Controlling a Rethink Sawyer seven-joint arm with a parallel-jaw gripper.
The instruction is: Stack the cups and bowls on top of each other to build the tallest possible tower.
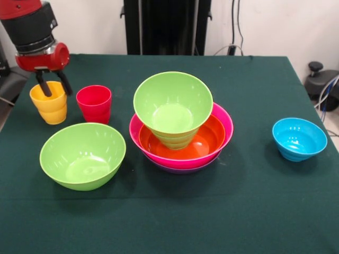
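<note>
A yellow cup (46, 100) stands at the far left of the table. My gripper (57, 93) is open over it, one finger inside the yellow cup and the other outside its right rim. A red cup (94, 104) stands just right of it. The tower in the middle has a purple bowl (180, 170) lowest, then a pink bowl (225, 125) and an orange bowl (211, 142). Above these, a large lime green bowl (172, 103) sits tilted on a smaller green one (175, 142).
Another large lime green bowl (82, 155) stands alone at the front left, close to the cups. A small sky blue bowl (299, 138) sits by itself at the right. The green cloth (175, 217) covers the table; cables and gear lie beyond its right edge.
</note>
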